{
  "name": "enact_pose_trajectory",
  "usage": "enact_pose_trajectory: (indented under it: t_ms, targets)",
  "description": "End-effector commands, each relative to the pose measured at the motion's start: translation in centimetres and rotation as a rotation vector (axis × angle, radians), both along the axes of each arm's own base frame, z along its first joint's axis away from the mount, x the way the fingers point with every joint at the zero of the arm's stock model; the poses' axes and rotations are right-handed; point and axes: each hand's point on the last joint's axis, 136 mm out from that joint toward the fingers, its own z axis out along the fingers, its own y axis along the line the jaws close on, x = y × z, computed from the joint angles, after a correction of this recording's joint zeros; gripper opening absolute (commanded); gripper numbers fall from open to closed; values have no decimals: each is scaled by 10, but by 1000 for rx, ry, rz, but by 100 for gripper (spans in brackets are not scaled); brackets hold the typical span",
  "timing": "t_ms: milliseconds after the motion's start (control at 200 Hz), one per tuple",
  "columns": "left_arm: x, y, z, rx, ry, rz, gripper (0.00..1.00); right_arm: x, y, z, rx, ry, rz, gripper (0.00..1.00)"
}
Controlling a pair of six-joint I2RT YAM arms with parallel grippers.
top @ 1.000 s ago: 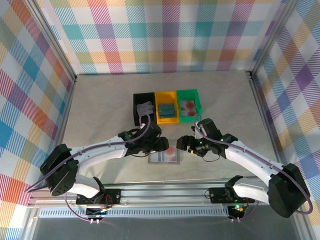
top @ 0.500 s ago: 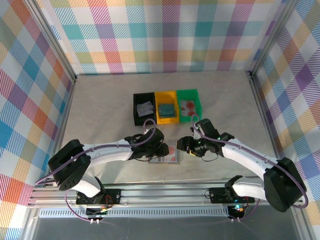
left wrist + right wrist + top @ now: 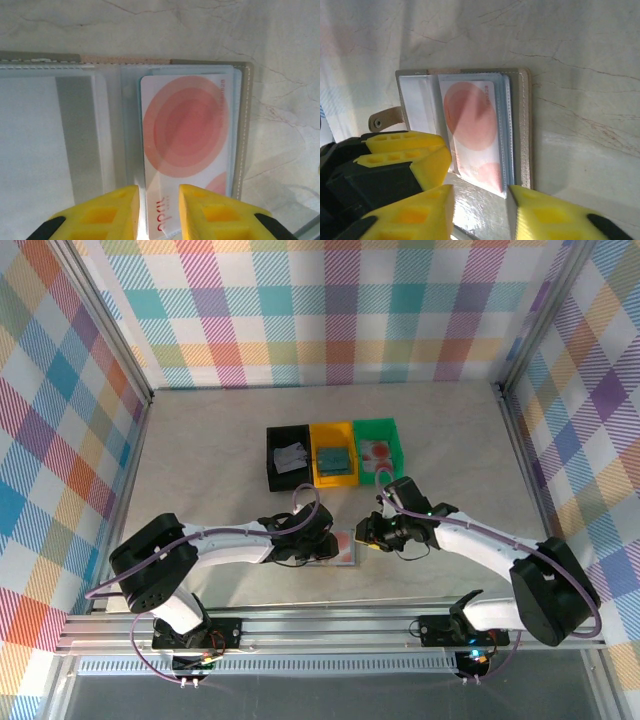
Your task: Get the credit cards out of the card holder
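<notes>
Crowding the card holder (image 3: 245, 125) and its pink card (image 3: 185, 130), left pincer (image 3: 157, 190) and right pincer (image 3: 480, 191) gape narrowly, empty.

Grey card holder (image 3: 244, 130) open flat — pink card (image 3: 187, 130) pocketed.

The left arm (image 3: 225, 540) and right arm (image 3: 478, 538) consist of white tubular links joined by rounded black joint housings. A purple cable (image 3: 235, 530) runs along each arm. Each black base (image 3: 188, 638) carries small indicator lights. The fingers (image 3: 107, 217) are yellow blocks with rectangular recesses, set on black mounts.
</notes>
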Motion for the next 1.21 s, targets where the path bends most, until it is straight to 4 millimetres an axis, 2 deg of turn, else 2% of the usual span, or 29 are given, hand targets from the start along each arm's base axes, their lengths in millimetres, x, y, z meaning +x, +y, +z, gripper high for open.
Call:
enact_pose_trajectory:
  t_ms: [0,85,430,540,725,1200]
  targets:
    - [-2,4,-6,27,-15,0,27,3,6,0,31,9,5,30]
    - [-1,6,-7,31,-24,3,27,3,7,-4,30,14,7,24]
    - [4,4,-6,18,-49,11,27,6,15,-20,40,45,23,16]
    - [7,1,1,-1,-67,18,27,7,17,-24,42,55,27,12]
    - [9,0,8,-12,-83,17,26,6,18,-34,34,74,29,9]
    - [10,1,-3,11,-70,27,23,2,17,-47,25,102,30,5]
